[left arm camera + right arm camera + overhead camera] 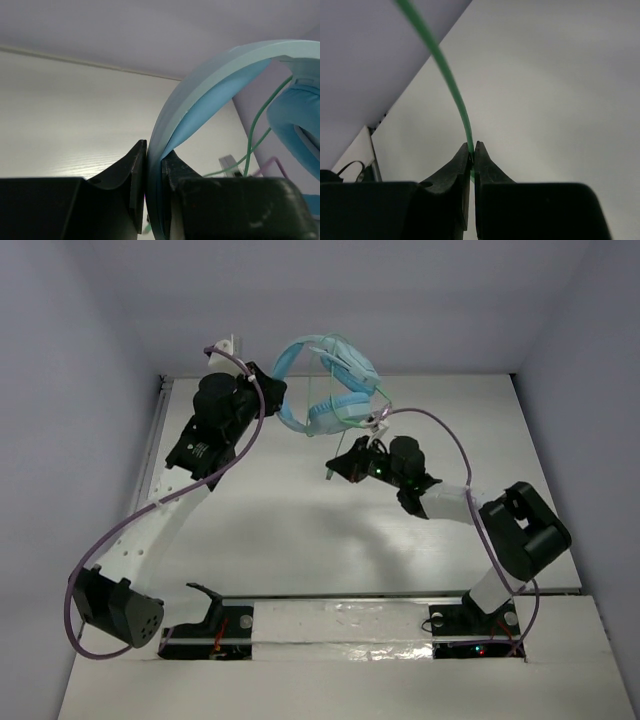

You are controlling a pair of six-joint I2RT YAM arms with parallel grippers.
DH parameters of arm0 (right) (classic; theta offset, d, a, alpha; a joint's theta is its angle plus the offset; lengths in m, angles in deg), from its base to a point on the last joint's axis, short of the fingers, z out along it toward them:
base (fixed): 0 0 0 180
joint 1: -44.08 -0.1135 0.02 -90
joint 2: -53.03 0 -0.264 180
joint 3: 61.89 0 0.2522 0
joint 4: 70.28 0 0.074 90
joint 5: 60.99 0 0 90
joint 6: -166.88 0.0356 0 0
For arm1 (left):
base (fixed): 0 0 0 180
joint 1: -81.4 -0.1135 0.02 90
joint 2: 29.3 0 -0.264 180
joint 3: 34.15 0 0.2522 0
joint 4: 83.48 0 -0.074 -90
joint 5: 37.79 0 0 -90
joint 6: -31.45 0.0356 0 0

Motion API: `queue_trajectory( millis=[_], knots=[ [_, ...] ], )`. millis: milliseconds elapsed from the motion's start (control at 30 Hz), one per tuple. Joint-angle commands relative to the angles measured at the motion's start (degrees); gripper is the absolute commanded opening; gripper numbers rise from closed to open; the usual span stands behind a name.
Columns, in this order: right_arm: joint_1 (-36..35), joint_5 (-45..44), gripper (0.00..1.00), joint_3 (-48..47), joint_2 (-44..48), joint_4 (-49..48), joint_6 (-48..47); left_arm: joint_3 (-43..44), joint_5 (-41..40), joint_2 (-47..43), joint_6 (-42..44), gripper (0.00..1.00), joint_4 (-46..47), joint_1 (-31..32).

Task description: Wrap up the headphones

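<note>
The light blue headphones (330,380) hang in the air near the back wall. My left gripper (277,390) is shut on their headband (200,90); in the left wrist view the band is pinched between the jaws (154,155), with one padded cup (300,125) at the right. The thin green cable (255,125) trails down from the cups. My right gripper (340,462) is just below and right of the headphones, above the table. In the right wrist view its jaws (472,149) are shut on the green cable (445,75), which rises up and to the left. The plug is at the cable's end, just by the right gripper's fingertips.
The white table (300,530) has walls at the back and both sides. Thick purple arm cables (450,440) loop beside both arms. A white raised strip (340,625) with the arm bases runs along the near edge.
</note>
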State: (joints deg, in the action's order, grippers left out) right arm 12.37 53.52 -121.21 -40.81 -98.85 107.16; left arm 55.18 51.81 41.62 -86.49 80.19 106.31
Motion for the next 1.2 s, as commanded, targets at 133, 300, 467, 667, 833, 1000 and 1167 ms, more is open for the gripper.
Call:
queue_trajectory(
  millis=[133, 300, 467, 667, 833, 1000, 1167],
  knots=[
    [-9.24, -9.65, 0.0, 3.72, 4.28, 4.43, 1.09, -6.57, -13.12, 2.2, -10.81, 0.0, 16.62, -0.38],
    [-13.73, -16.32, 0.0, 4.43, 5.78, 8.31, 1.36, -10.95, -18.48, 5.55, -11.52, 0.0, 18.82, -0.38],
    [-16.37, -20.29, 0.0, 5.04, 7.44, 10.16, 2.84, -15.01, -22.88, 6.95, -10.29, 0.0, 20.58, 0.66],
    [-18.13, -21.87, 0.0, 3.56, 8.76, 14.1, 2.24, -18.09, -28.41, 9.5, -7.04, 0.0, 21.38, 2.68],
    [-18.75, -24.24, 0.0, 0.22, 11.75, 25.06, 0.13, -20.11, -31.32, 12.05, -4.31, 0.0, 22.43, 5.15],
    [-18.75, -28.89, 0.0, -2.52, 15.08, 32.65, -0.84, -22.74, -31.94, 14.34, -4.57, 0.0, 23.92, 6.91],
    [-19.27, -30.92, 0.0, -3.13, 15.98, 28.19, 4.94, -23.89, -32.91, 14.78, -6.94, 0.0, 24.72, 10.86]
  ],
)
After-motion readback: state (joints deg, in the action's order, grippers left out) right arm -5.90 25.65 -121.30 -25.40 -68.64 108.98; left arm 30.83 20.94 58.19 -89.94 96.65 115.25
